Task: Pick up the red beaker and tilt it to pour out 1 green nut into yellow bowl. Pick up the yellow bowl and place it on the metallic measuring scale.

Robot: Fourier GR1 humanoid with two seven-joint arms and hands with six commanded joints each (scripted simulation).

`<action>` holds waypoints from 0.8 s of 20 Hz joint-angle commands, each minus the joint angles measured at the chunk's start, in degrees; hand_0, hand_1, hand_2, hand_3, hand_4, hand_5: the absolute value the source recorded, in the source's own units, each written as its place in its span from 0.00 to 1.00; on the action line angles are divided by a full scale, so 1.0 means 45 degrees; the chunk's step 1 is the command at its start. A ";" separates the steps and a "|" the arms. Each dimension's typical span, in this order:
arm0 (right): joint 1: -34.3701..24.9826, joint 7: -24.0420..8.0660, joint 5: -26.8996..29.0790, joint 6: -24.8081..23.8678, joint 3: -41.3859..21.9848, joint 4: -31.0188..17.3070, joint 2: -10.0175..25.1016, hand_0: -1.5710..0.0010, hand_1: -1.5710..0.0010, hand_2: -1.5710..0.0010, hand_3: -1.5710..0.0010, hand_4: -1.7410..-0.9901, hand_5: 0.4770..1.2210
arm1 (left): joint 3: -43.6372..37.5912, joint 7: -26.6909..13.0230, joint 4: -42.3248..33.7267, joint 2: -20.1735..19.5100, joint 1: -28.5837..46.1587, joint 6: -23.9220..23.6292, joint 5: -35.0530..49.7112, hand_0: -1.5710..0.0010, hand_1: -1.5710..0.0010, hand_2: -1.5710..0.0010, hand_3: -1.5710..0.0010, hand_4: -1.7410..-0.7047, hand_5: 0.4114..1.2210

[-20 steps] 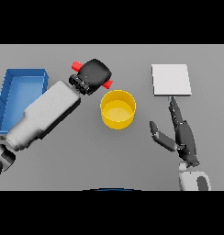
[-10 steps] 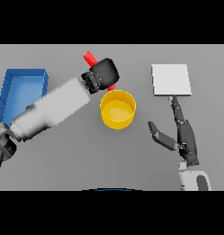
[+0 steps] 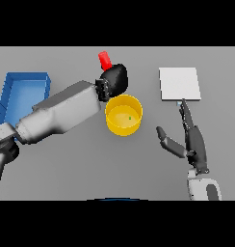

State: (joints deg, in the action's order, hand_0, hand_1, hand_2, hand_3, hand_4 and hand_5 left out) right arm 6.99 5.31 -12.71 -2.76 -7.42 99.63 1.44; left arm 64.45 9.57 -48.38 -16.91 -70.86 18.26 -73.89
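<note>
Red beaker (image 3: pixel 104 60) gripped by left robot hand (image 3: pixel 114 80) beside yellow bowl (image 3: pixel 123 115); right robot hand (image 3: pixel 194 143) open.

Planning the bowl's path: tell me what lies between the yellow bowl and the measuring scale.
In the head view, only bare grey table lies between the yellow bowl and the measuring scale; the open right hand sits below that stretch.

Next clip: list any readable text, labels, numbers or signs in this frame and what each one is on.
None. No text, label, number or sign shows on the red beaker, the yellow bowl, the metallic measuring scale or the blue bin.
</note>
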 commanded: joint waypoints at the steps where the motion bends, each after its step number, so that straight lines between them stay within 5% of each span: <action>1: 0.0096 0.0037 -0.0151 -0.0028 -0.0131 0.0020 -0.0057 1.00 1.00 1.00 1.00 0.81 0.14 | 0.0137 -0.0025 -0.0096 0.0043 -0.0142 0.0057 -0.0163 0.00 0.00 0.00 0.00 0.01 1.00; 10: 0.0169 0.0174 -0.0285 -0.0096 -0.0202 0.0108 -0.0079 1.00 1.00 1.00 1.00 0.81 0.10 | -0.0555 0.1174 0.1690 -0.0474 -0.3899 -0.0333 -0.0447 0.00 0.00 0.00 0.00 0.02 1.00; 12: 0.0027 0.0239 -0.0119 -0.0046 -0.0081 0.0144 0.0006 1.00 1.00 1.00 1.00 0.82 0.10 | -0.1497 0.0865 0.2502 -0.0929 -0.4547 -0.0754 -0.0004 0.00 0.00 0.00 0.00 0.02 1.00; 16: -0.0031 0.0503 0.0016 0.0227 -0.0177 -0.0092 0.0045 1.00 1.00 1.00 1.00 0.85 0.13 | -0.4797 -0.0591 0.4328 -0.1735 -0.5230 0.0175 0.2432 0.00 0.00 0.00 0.03 0.01 1.00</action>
State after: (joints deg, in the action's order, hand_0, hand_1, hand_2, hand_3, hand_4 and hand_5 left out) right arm 6.88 7.67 -12.63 -1.74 -8.22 99.22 1.64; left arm 42.87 6.67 -28.85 -24.87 -94.41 19.12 -63.01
